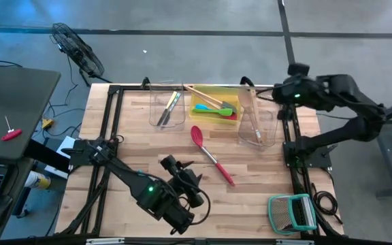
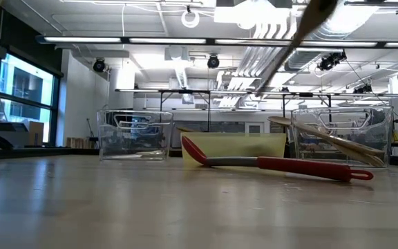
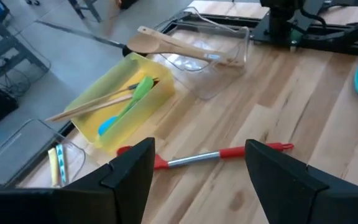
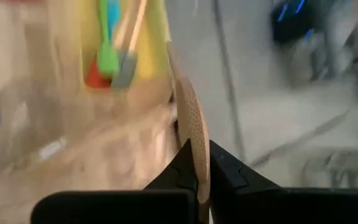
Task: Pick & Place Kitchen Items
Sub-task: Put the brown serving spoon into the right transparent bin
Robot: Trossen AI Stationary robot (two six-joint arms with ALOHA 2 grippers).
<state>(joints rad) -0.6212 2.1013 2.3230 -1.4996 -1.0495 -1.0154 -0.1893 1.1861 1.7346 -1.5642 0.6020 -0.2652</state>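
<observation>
Clenching our right gripper (image 4: 196,167) edgewise on a wooden spoon (image 4: 194,121), we hold it above the right clear bin (image 1: 258,126) to drop it in. Our left gripper (image 3: 197,177) waits released over the red spoon (image 1: 211,154) lying mid-table, likely next.

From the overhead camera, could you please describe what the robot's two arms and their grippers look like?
Both arms are dark, nearly black, with jointed links and black cabling. The left arm shows a small green light on its body, the right arm a similar one near its wrist. The left gripper has two broad, flat, matte black fingers.
</observation>
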